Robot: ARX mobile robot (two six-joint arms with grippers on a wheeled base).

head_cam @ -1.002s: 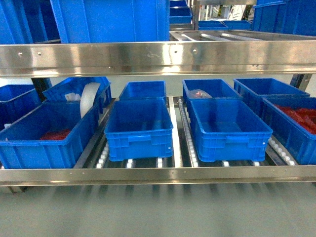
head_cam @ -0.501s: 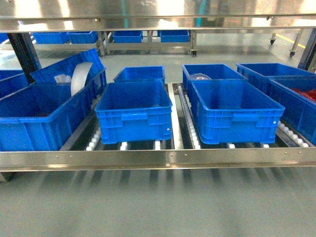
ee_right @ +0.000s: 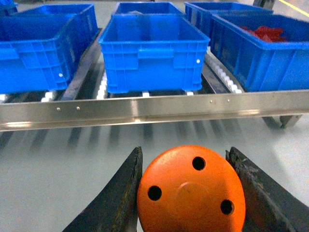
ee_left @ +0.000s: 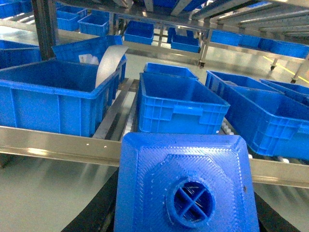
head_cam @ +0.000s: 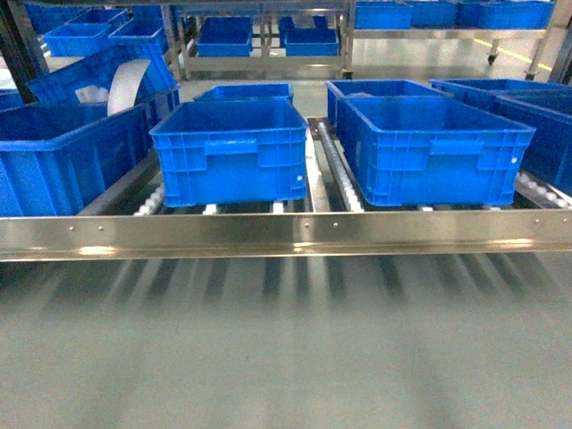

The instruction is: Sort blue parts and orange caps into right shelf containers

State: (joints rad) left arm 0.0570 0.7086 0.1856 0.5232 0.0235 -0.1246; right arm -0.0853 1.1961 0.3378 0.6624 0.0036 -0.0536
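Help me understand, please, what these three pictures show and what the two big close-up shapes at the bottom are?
This is a wheeled robot with two arms. The head camera looks forward at a steel shelf carrying large blue crates. The other two cameras ride on the wrists, so each sees what its own gripper carries. The left gripper, mostly hidden, holds a blue part, seen from its stud end. The right gripper is closed on an orange cap, its dark fingers on both sides. One crate on the right holds red pieces.

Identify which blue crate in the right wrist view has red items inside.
The crate at far right, beside the middle front crate; red pieces show over its rim, while no red shows in the others.
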